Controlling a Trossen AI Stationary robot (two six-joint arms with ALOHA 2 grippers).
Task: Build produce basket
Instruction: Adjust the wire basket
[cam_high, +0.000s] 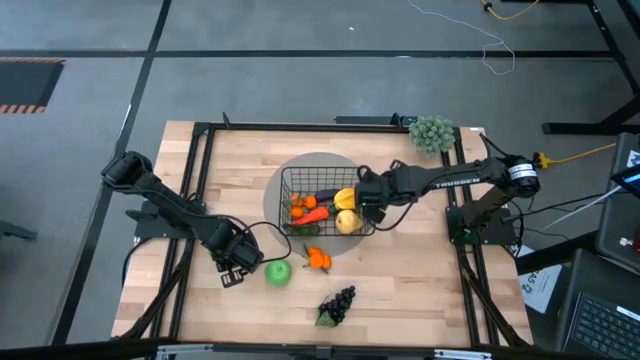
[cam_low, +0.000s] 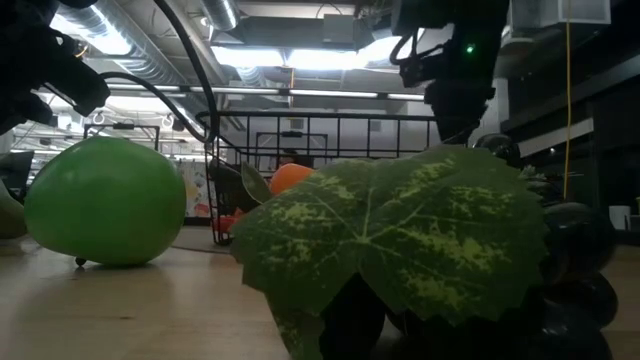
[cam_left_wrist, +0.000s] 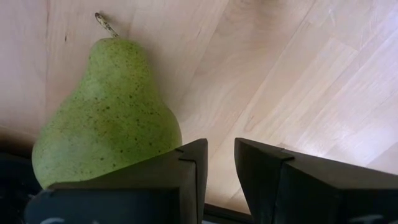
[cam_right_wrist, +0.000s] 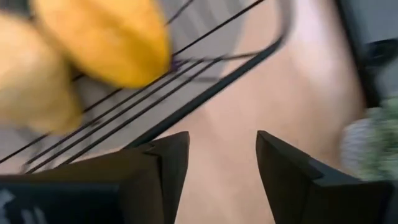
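Observation:
The black wire basket (cam_high: 300, 180) stands on a grey round disc and holds yellow fruits (cam_high: 345, 210), an orange carrot and dark pieces. My right gripper (cam_high: 368, 203) is open and empty at the basket's right rim (cam_right_wrist: 205, 87), and two yellow fruits (cam_right_wrist: 99, 37) lie just inside the wires. A green pear (cam_high: 277, 271) lies on its side on the table. My left gripper (cam_high: 238, 264) is low beside it with a narrow empty gap between its fingers (cam_left_wrist: 221, 174). Oranges (cam_high: 318, 259) and dark grapes with a leaf (cam_high: 338, 305) lie on the table nearby. My left gripper has the outer side of one finger (cam_left_wrist: 180, 174) right at the pear's wide end (cam_left_wrist: 106, 143). I cannot tell whether it touches. The pear lies on the table with its stem pointing away from the gripper.
A pale grey-green bushy cluster (cam_high: 432, 132) sits at the table's far right corner. In the low view the grape leaf (cam_low: 400, 240) fills the foreground and a green apple stands to its left. Bare wood lies along the table's near left and right.

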